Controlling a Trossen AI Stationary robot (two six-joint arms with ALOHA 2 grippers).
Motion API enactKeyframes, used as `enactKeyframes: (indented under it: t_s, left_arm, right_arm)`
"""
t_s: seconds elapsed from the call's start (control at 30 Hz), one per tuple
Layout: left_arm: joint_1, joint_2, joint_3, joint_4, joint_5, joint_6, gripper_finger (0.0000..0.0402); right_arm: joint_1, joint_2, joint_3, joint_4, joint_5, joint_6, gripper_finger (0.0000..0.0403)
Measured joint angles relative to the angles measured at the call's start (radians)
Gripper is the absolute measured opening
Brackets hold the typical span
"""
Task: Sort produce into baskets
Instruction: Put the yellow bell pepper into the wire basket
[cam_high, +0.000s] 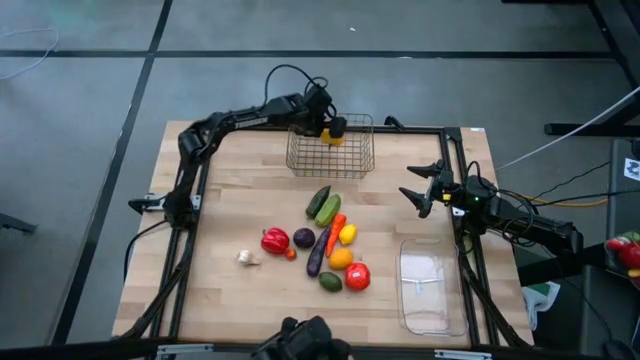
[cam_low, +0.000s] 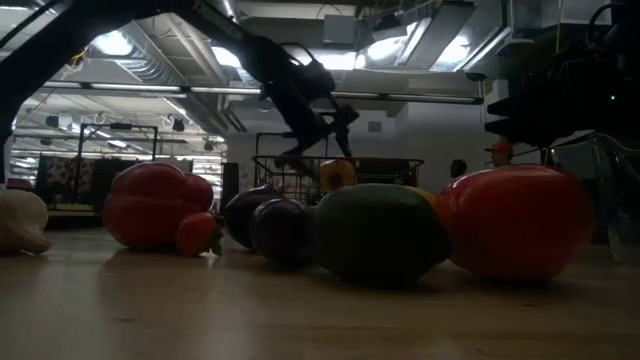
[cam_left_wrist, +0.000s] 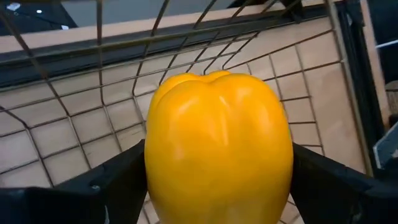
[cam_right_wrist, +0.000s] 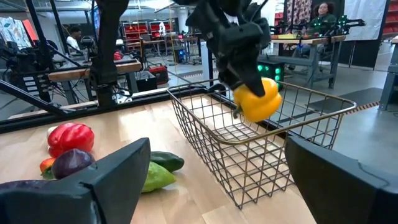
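Note:
My left gripper (cam_high: 335, 130) is shut on a yellow pepper (cam_left_wrist: 217, 149) over the inside of the wire-mesh basket (cam_high: 330, 152) at the table's far middle. In the right wrist view the pepper (cam_right_wrist: 257, 102) hangs at about the height of the basket's rim (cam_right_wrist: 249, 138). The other produce (cam_high: 325, 240) lies in a loose cluster at the table's middle. A clear plastic tray (cam_high: 432, 290) rests at the near right. My right gripper (cam_high: 418, 187) waits open at the right edge, touching nothing. My left gripper pinches the yellow pepper by two opposite sides (cam_left_wrist: 155, 168), one dark finger (cam_left_wrist: 118, 183) on each flank. The fingers slant down from the table's far left. The pepper is lifted clear, above the basket's mesh floor (cam_left_wrist: 74, 134).
The cluster holds a red pepper (cam_high: 274, 240), a purple piece (cam_high: 304, 238), green cucumbers (cam_high: 323, 205), a tomato (cam_high: 357, 276) and a pale piece (cam_high: 248, 258). A black frame (cam_high: 455, 180) borders the wooden table. People stand in the room behind.

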Motion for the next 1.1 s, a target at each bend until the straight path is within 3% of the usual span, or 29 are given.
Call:
enactKeyframes:
  t_s: [0.47,0.87,1.1]
  left_arm:
    - [0.0,0.087,-0.001,0.003,-0.014,0.007,0.0324]
    - [-0.006,0.086,-0.003,0.004,-0.117,0.007,0.0324]
    - [-0.009,0.086,-0.004,0.005,-0.117,0.184,0.0328]
  right_arm:
    - [0.0,0.0,0.0,0.0,0.0,0.0,0.037]
    - [0.0,0.0,0.0,0.0,0.0,0.0,0.037]
    - [0.0,0.0,0.0,0.0,0.0,0.0,0.037]
